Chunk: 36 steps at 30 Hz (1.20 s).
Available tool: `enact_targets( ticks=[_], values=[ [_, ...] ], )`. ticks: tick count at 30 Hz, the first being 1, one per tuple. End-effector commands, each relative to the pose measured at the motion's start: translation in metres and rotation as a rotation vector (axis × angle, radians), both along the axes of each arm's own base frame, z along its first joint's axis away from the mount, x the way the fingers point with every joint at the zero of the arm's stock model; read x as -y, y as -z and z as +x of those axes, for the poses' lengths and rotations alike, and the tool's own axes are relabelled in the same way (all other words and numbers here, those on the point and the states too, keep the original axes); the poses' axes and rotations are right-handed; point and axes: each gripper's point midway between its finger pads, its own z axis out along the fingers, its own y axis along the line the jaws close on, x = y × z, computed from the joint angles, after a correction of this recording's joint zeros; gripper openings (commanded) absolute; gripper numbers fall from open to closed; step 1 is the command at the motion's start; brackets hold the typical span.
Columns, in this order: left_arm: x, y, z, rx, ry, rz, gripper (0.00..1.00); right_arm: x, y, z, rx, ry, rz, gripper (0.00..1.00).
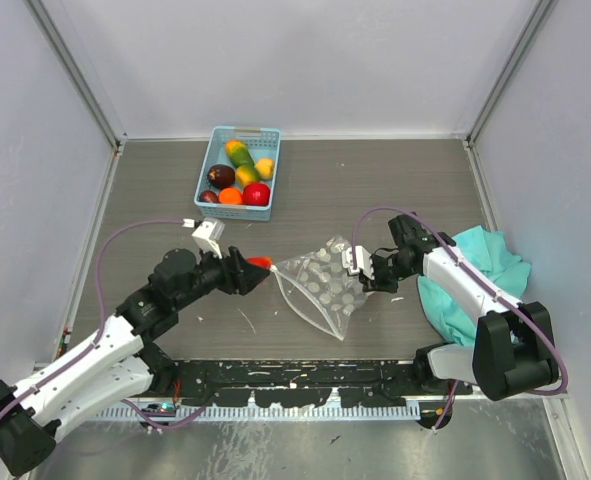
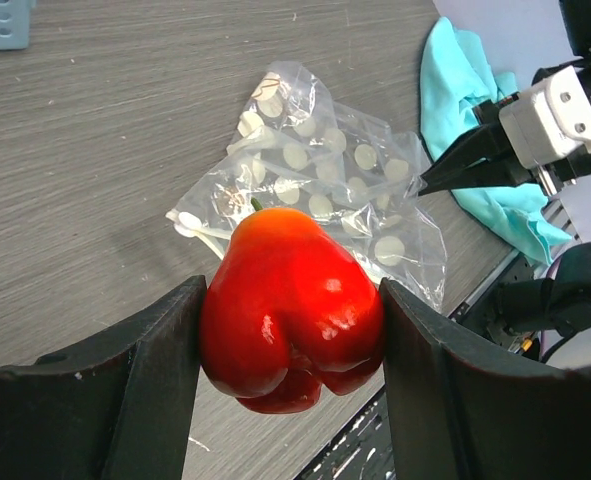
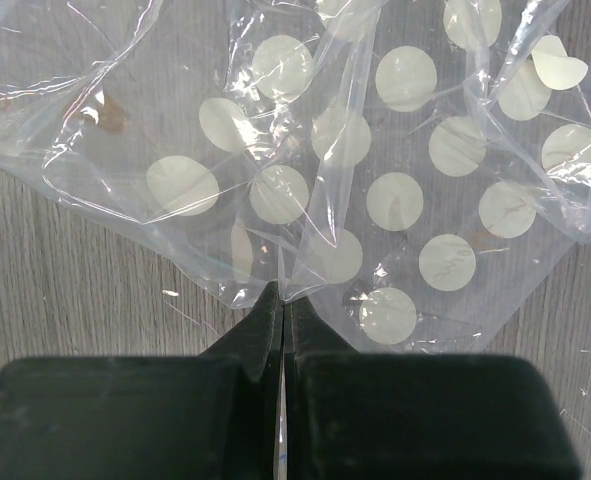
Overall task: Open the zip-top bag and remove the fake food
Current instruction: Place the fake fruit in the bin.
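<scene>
The blue basket [image 1: 245, 131] at the worktop's [image 1: 375, 190] far edge holds fake food [image 1: 240, 175]. The zip-top bag [image 1: 325, 285] lies flat mid-worktop, its edge pinched by the right gripper [image 3: 283, 300]. The left gripper [image 1: 253, 270] clamps a red pepper [image 2: 290, 325].

Top camera looks down on the whole table [image 1: 395, 190]. Wrist cameras look forward, close; all share the bag [image 1: 327, 285].

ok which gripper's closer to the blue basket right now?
Left. The left gripper, gripping a red pepper, is straight toward the robot from the basket. The right gripper is further off to the right, pinched shut on the zip-top bag at its edge.
</scene>
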Motion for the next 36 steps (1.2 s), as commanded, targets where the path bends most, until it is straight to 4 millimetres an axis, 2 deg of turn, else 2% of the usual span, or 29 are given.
enact_targets(
  ticks=[1,10,15,18,21,24,27,30,36],
  values=[
    [0.002,-0.033,0.011,0.067,0.025,-0.043,0.40,-0.002,-0.010,0.007,0.041,0.010,0.021,0.04],
    [-0.013,-0.051,0.046,0.083,-0.023,-0.090,0.40,-0.001,-0.009,0.008,0.039,0.016,0.020,0.05],
    [-0.029,-0.071,0.078,0.113,-0.096,-0.142,0.40,-0.001,-0.008,0.008,0.036,0.016,0.018,0.05],
    [-0.045,-0.075,0.106,0.115,-0.174,-0.140,0.40,-0.001,-0.008,0.009,0.037,0.016,0.018,0.05],
    [-0.066,-0.072,0.138,0.106,-0.297,-0.111,0.40,-0.001,-0.008,0.009,0.037,0.017,0.019,0.05],
    [-0.079,-0.069,0.168,0.121,-0.380,-0.067,0.40,-0.001,-0.008,0.008,0.034,0.019,0.020,0.05],
    [-0.084,-0.060,0.196,0.091,-0.436,-0.008,0.41,-0.001,-0.008,0.008,0.035,0.019,0.023,0.06],
    [-0.084,-0.042,0.224,0.035,-0.451,0.069,0.41,-0.001,-0.008,0.008,0.033,0.017,0.024,0.06],
    [-0.090,-0.010,0.265,-0.061,-0.508,0.192,0.37,-0.001,-0.008,0.007,0.033,0.015,0.028,0.06]
  ],
)
